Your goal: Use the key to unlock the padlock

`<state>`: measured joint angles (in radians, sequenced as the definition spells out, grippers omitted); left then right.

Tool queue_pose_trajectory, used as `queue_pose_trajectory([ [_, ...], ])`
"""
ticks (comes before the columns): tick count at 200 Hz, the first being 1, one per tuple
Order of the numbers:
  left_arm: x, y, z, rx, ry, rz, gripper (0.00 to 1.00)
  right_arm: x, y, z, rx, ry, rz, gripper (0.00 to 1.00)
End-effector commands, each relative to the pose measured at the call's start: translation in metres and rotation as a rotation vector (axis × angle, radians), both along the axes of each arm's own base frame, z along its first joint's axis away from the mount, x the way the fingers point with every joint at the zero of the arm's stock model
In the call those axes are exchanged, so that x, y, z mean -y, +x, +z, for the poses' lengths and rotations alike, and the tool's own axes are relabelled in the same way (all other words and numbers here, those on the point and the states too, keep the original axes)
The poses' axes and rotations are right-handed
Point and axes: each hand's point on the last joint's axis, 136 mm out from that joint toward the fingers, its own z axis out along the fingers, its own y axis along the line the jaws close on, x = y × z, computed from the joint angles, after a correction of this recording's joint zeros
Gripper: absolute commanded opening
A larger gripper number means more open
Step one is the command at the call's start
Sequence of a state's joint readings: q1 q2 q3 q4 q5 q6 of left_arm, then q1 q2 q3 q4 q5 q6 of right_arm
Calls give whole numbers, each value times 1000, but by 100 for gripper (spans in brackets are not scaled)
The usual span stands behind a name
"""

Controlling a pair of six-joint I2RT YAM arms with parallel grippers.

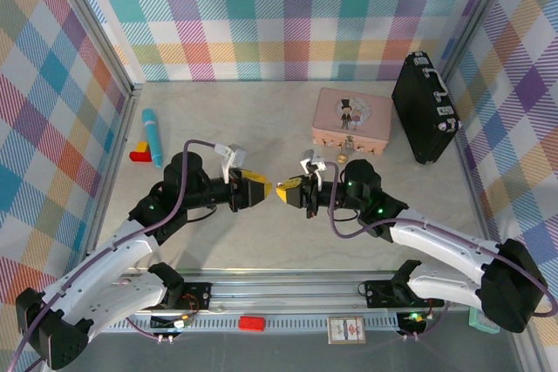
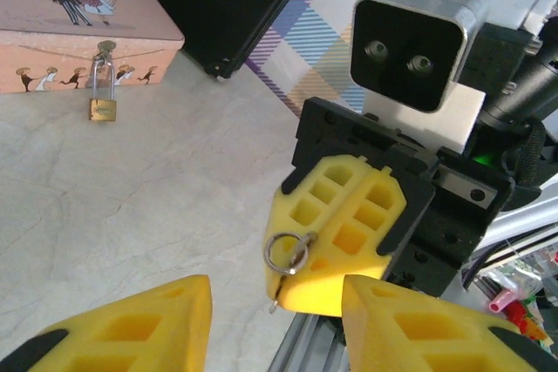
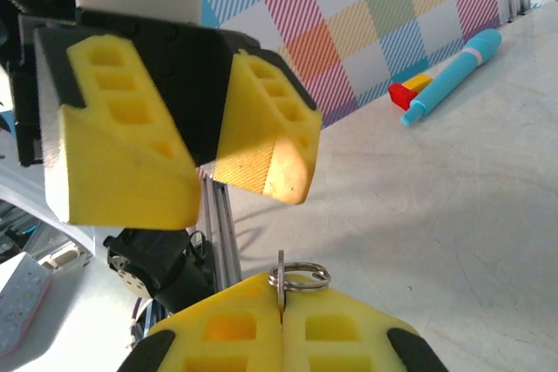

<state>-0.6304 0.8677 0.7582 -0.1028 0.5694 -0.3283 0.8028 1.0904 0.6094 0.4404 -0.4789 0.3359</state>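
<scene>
Padlock [image 2: 103, 110] is seen hanging upright at the front wall of pink tin [image 2: 52, 51], shackle up thru the clasp [image 2: 105, 47], brass body down, just above table [image 2: 131, 215]. Its long axis is roughly vertical. Keyhole can't be made out, prob. on the underside. Black case [image 2: 209, 6] is stood just beside the tin.

Key [image 3: 281, 285] is pinched in the seam betw. the yellow pads [image 3: 349, 333] of R gripper [image 1: 286, 191], which is clenched on it. Split ring [image 2: 268, 257] is left sticking out past the tips, and a thin sliver is shown along the seam. The blade is the end away from the ring.

L gripper [image 1: 260, 187] is held tip-to-tip opposite, near but apart from R gripper, jaws spread, nothing gripped.

Relation that matters: in the top view the padlock is placed beyond & to the right of R gripper, back toward its wrist side, while its tips are pointed left at L gripper, i.e. away from the padlock. R arm is judged the nearer; L gripper is well apart from the tin. A regrip or handover is judged likely, since the ring end is what's offered to the open jaws. For insertion, the key's long axis would need to be lined up w/ the padlock body, prob. from below.
</scene>
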Motion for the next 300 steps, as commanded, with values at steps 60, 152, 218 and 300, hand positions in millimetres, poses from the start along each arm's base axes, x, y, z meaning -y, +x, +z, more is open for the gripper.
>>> queue_pose_trajectory([
  [60, -87, 42, -40, -43, 240, 552, 51, 17, 19, -99, -257, -597, -147, 0],
  [152, -141, 42, -55, -25, 294, 801, 59, 47, -41, -225, -516, -1388, -144, 0],
  [218, -155, 38, -49, 12, 292, 854, 62, 42, -41, -253, -555, -1468, -142, 11],
  [300, -157, 39, -53, 15, 299, 862, 64, 27, -30, -238, -512, -1421, -137, 31],
])
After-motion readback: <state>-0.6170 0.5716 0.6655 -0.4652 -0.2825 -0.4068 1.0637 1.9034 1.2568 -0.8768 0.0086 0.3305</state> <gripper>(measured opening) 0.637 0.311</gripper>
